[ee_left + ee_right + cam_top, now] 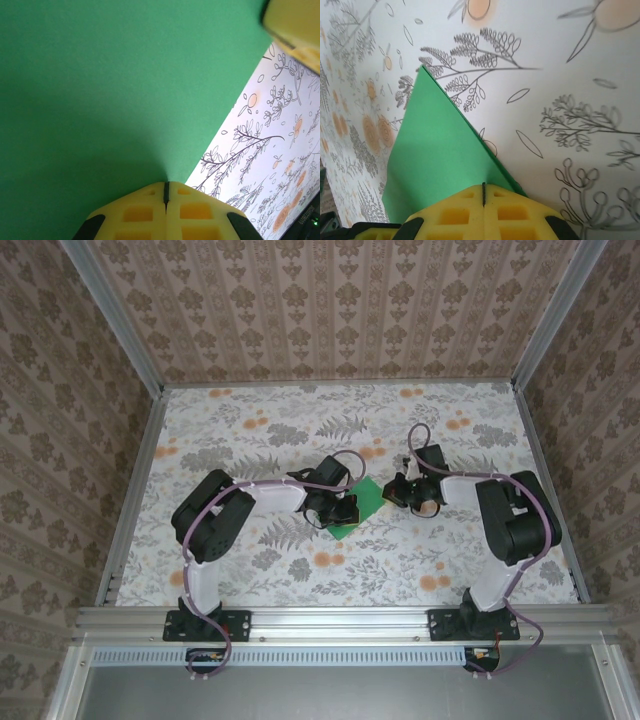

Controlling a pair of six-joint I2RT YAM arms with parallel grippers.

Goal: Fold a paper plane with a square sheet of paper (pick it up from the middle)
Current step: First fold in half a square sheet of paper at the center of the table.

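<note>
The only writing in view was small pale lettering on a dark part at the lower right corner of the left wrist view, too blurred to read.

Both arms rose from their bases at the table's near edge, elbows thrown outward toward the left and right edges, forearms reaching back inward so the wrists faced each other near the middle of the table. Lilac cables ran along each arm.

The square sheet of paper [365, 502] lay on the floral cloth [300, 430] about midway between the table's left and right edges, between the two wrists. The left gripper [340, 508] stood over its left part and the right gripper [397, 490] met its right corner. In the right wrist view the paper [435, 160] narrowed to a point away from the camera, with a darker green strip along its right edge.

The left gripper's [166, 192] yellow fingers were pressed together, their seam meeting the paper's [100, 100] edge. The right gripper [483, 192] was likewise closed tight, tips at the paper's edge. Whether either pair had paper caught between its tips could not be told.
</note>
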